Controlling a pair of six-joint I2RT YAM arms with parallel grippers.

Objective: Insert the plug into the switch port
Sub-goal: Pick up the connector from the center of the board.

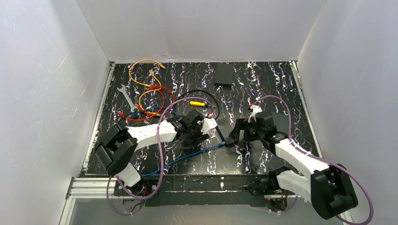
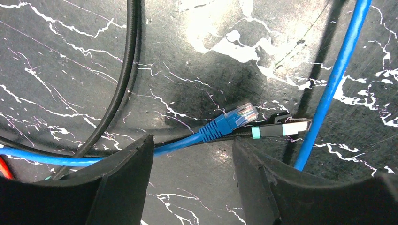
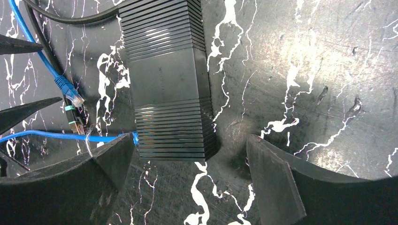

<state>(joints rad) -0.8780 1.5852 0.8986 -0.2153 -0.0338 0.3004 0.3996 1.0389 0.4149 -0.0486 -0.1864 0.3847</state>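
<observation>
The loose blue plug with a clear tip lies on the black marbled table just ahead of my left gripper, which is open and empty, its fingers either side of the blue cable. A black plug with a teal band lies right beside it. The switch is a black ribbed box lying in front of my open right gripper, with its near end between the fingertips. A blue cable meets its near left corner. The blue plug lies left of the switch. In the top view both grippers face each other mid-table with a gap between them.
Orange and red cables and a wrench lie at the back left, and a yellow-handled tool lies just behind the left gripper. A second black box sits at the back centre. A black cable runs past the left fingers. White walls enclose the table.
</observation>
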